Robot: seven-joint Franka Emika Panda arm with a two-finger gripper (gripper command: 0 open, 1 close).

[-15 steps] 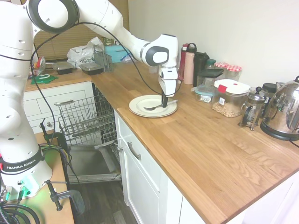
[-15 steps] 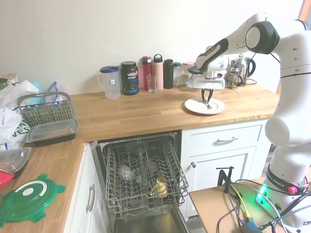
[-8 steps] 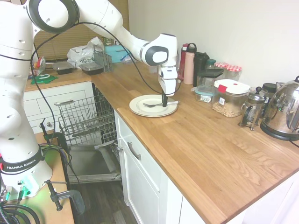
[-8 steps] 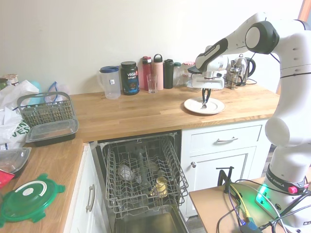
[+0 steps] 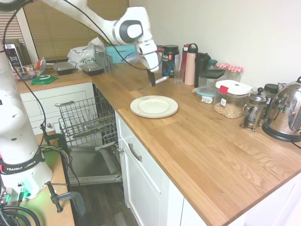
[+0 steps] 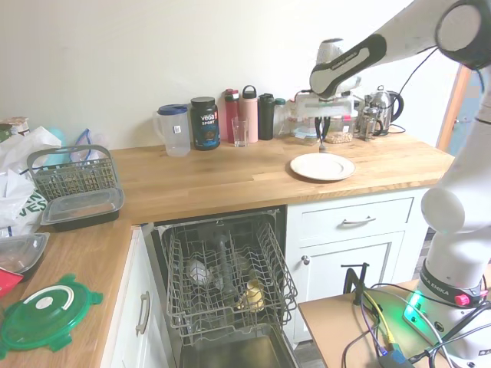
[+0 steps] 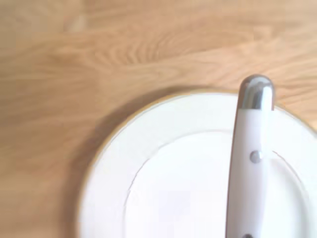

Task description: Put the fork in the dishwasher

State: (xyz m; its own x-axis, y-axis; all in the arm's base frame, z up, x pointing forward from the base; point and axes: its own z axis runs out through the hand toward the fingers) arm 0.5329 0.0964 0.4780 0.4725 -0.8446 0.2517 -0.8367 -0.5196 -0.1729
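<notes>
silver and white, the fork (image 5: 160, 80) hangs in the air, pinched in the end effector (image 5: 152, 83), which is closed on it above the wooden desk (image 5: 211, 146), up over the cream plate (image 5: 154, 106). the plate is bare. in the first exterior view the fork sticks out sideways from the fingers, its long axis roughly level and pointing toward the bottles at the wall. in the wrist view a white handle with a rounded metal end (image 7: 252, 153) runs across the plate (image 7: 163, 188); by its place and the exterior views i take it for the held fork's handle.

the relation that matters next: the dishwasher (image 6: 222, 284) lies well below and to one side of the end effector, past the desk's front edge. its grey wire rack (image 5: 87, 120) is pulled out over the dropped door. so the carry, as i judge it, must go out over the edge and then down, and the level fork would need tilting to drop between the wires.

hard to make out: the tines are too small to see in either exterior view, and the second exterior view shows the fork only as a thin sliver under the end effector (image 6: 324, 138). what sits in the rack's lower part is unclear.
</notes>
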